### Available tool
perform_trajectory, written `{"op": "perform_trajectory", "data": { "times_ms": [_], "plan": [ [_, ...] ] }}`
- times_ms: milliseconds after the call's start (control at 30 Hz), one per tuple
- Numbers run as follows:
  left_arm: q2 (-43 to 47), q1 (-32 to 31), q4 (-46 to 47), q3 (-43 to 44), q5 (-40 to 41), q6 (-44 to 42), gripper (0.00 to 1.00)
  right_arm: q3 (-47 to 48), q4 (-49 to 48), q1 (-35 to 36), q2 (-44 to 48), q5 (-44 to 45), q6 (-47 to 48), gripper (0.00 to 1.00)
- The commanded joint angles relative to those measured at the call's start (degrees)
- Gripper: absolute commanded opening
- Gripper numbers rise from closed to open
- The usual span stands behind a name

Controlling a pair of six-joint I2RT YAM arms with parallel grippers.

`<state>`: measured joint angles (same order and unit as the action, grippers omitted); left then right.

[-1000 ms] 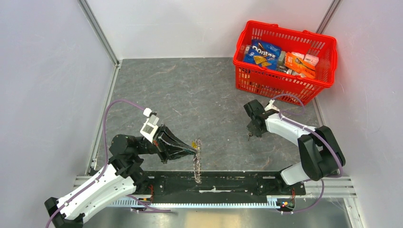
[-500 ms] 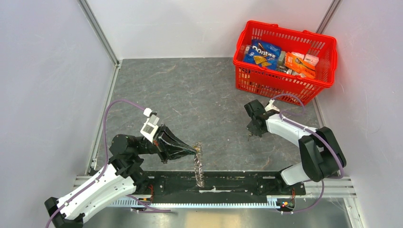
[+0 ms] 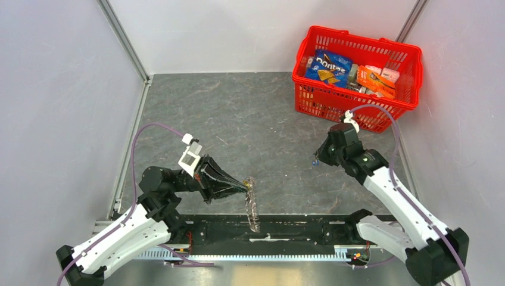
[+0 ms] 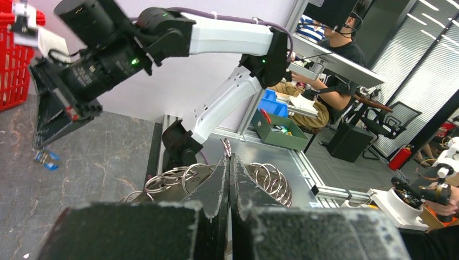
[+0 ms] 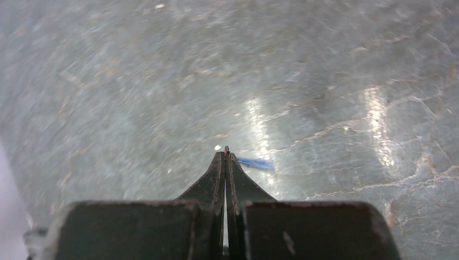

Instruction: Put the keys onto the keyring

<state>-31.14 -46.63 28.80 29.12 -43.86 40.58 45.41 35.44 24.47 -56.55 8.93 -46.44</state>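
My left gripper (image 3: 245, 187) is shut on the top of the keyring (image 3: 253, 210), a limp chain that hangs from the fingertips towards the near rail. In the left wrist view the closed gripper (image 4: 228, 160) pinches it, with silvery rings (image 4: 169, 180) fanning out on both sides. My right gripper (image 3: 316, 159) is raised above the table and shut on a key with a small blue tag (image 3: 314, 161). In the right wrist view the blue tag (image 5: 256, 163) sticks out beside the closed fingertips (image 5: 225, 154). The left wrist view shows that gripper (image 4: 42, 142) with the blue tag (image 4: 46, 157) dangling under it.
A red basket (image 3: 411, 102) full of snack packets stands at the back right. A black rail (image 3: 309, 229) runs along the near edge between the arm bases. White walls close in the grey table (image 3: 238, 119) on three sides.
My right arm has lifted and swung its elbow out to the right, raising the gripper with the key off the table. The hanging keyring has drifted slightly right.
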Motion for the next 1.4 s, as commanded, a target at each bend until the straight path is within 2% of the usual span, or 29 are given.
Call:
{"op": "perform_trajectory", "data": {
  "times_ms": [0, 367, 667, 900, 1200, 1367],
  "plan": [
    [-0.45, -0.21, 3.88, 3.38, 0.35, 0.87, 0.02, 6.83, 3.33, -0.30, 4.68, -11.18, 11.80, 0.00],
    [-2.43, -0.21, 4.59, 5.85, -0.77, 3.19, 0.02, 22.23, 9.76, -0.23, 4.42, -41.45, 30.14, 0.00],
    [-5.02, -0.21, 6.64, 8.94, -3.65, 5.56, 0.02, 29.62, 6.14, 0.11, 3.91, -59.45, 33.86, 0.00],
    [-7.00, -0.19, 11.74, 8.98, -4.83, 9.28, 0.02, 33.43, 5.26, 2.55, 2.15, -65.61, 35.92, 0.00],
    [-9.14, -0.18, 14.95, 8.94, -4.75, 10.97, 0.02, 34.14, 4.24, 14.80, -0.61, -61.04, 39.25, 0.00],
    [-10.85, -0.21, 18.13, 8.78, -5.48, 13.16, 0.02, 34.54, 4.02, 16.46, -1.06, -61.36, 42.17, 0.00]
  ]
}}
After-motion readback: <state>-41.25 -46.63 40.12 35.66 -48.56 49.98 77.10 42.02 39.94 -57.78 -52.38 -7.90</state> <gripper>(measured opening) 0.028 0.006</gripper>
